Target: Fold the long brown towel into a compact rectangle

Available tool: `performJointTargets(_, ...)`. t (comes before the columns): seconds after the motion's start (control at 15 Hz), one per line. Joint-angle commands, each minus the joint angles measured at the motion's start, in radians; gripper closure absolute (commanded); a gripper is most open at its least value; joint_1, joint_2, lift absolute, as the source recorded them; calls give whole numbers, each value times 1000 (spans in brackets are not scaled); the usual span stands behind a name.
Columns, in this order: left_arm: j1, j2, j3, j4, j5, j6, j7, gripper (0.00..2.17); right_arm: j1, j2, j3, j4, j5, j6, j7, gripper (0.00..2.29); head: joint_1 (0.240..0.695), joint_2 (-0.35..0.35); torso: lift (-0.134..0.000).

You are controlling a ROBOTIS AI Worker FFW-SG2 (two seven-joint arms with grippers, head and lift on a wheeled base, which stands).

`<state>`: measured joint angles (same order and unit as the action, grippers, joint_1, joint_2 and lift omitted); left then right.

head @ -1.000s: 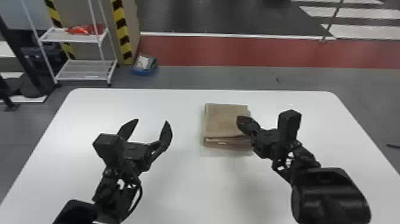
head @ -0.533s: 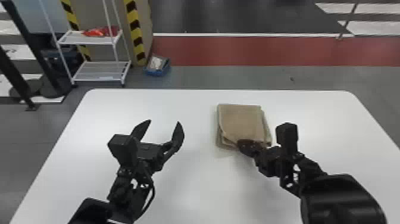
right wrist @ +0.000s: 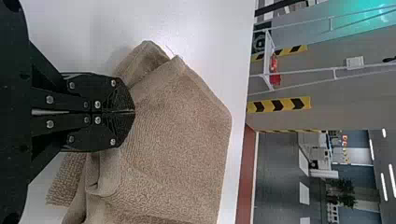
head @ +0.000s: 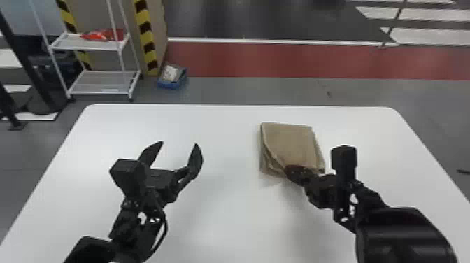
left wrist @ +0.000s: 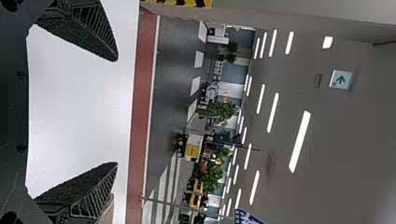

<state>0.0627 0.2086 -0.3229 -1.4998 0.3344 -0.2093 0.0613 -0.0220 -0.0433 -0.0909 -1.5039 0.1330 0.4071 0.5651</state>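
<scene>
The brown towel (head: pixel 292 145) lies as a folded, roughly square, slightly skewed stack on the table, right of centre. At its near edge, my right gripper (head: pixel 287 169) is shut, tips against the cloth. In the right wrist view, the right gripper (right wrist: pixel 134 112) has its fingers together over the towel (right wrist: pixel 182 140), whose layers bunch beside them; whether cloth is pinched between the tips I cannot tell. My left gripper (head: pixel 179 144) stands open and empty over the table's left part. The left wrist view has the left gripper (left wrist: pixel 116 112) wide apart, a strip of towel (left wrist: pixel 108 210) beyond one finger.
The white table (head: pixel 216 217) extends around the towel, its far edge a short way behind it. On the floor beyond stand a white shelf rack (head: pixel 103 82) and a blue bin (head: pixel 172 77).
The right gripper has gone from the towel's right side to its near edge, then a little right. The towel has turned and slid slightly right. The head view has swayed sideways.
</scene>
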Motion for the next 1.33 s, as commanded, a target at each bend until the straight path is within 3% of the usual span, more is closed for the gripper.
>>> performJointTargets(0.0, 0, 0, 1, 0, 0, 0, 0, 80, 28, 0, -12, -52, -29, -18, 15, 2199, 695, -54, -94)
performJointTargets(0.27, 2, 0, 2, -2, 0, -3, 2, 80, 83, 0, -47, -183, -108, -12, 30, 2199, 695, -50, -94)
performJointTargets(0.53, 2, 2, 1, -2, 0, -3, 0, 80, 34, 0, -202, -179, -147, 31, -25, 2199, 695, -87, -94)
performJointTargets(0.73, 2, 3, -2, -4, 0, -6, 0, 80, -70, -12, -291, -59, -144, 52, -54, 2199, 695, -148, -94)
performJointTargets(0.8, 2, 3, -2, -4, 0, -9, 0, 80, -116, -30, -299, 4, -131, 62, -68, 2199, 695, -184, -94)
performJointTargets(0.93, 2, 3, -1, -5, 0, -9, 2, 80, -205, -58, -286, 146, -105, 62, -77, 2199, 695, -207, -94)
performJointTargets(1.27, -7, 0, -2, -2, 2, -9, 2, 80, -394, -63, -213, 467, -6, -86, -87, 2199, 695, -200, -94)
